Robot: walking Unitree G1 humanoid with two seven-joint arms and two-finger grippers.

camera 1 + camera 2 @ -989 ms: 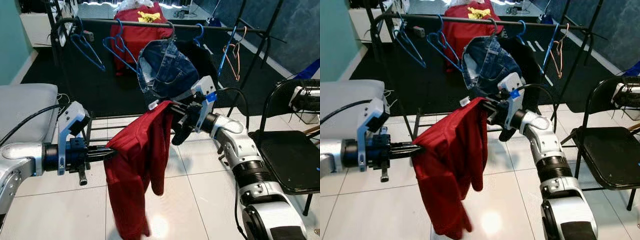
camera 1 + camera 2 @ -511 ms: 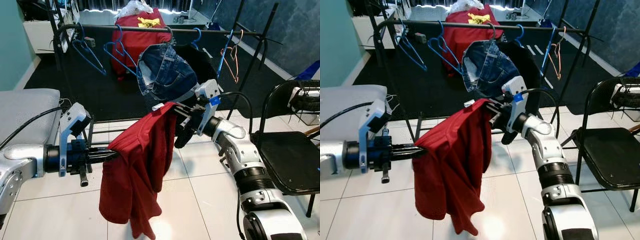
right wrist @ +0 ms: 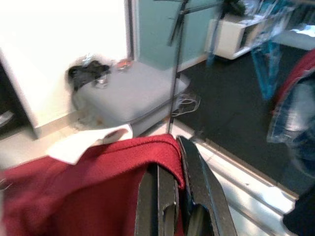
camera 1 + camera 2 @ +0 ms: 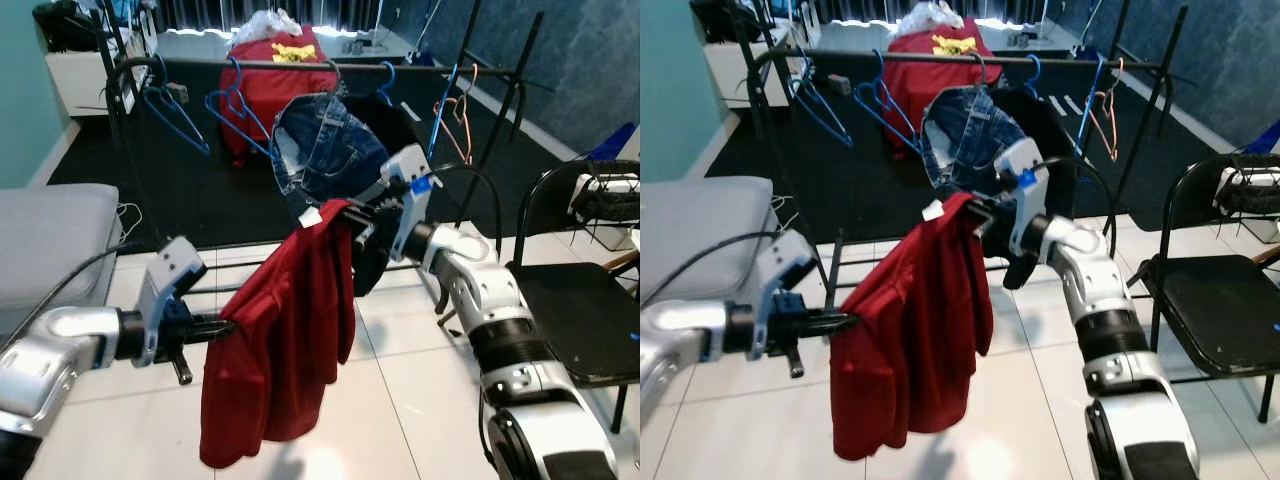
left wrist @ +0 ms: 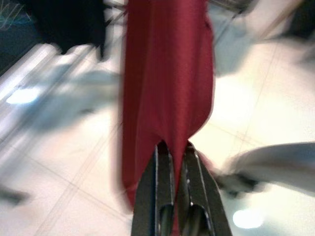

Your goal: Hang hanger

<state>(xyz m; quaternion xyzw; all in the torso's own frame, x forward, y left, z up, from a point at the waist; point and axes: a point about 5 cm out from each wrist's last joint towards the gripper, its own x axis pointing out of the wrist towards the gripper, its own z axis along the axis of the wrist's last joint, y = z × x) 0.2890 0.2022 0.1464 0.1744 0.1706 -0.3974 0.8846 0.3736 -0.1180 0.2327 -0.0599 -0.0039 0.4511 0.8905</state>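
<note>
So the red garment [image 4: 285, 330] is strung between both claws over the white tile floor [image 4: 400, 400], nearest to the camera. Left claw [image 4: 222, 326] is pinched shut on its lower left edge; the left wrist view shows the fabric squeezed between the two black fingers [image 5: 165, 182]. Right claw [image 4: 350, 222] is clamped on the upper end by the white tag [image 4: 307, 216], higher and farther back. I can't make out a hanger inside it. It's soft, light cloth, floppy and saggy, so I'd guess it'll slip or bunch unless held at the collar or shoulders. Beyond that is the clothes rack rail [image 4: 300, 66] with a denim piece [image 4: 325, 150] and blue hangers [image 4: 235, 110], and behind the rack a red shirt [image 4: 270, 85]. Black folding chair [image 4: 580, 310] on the right.
</note>
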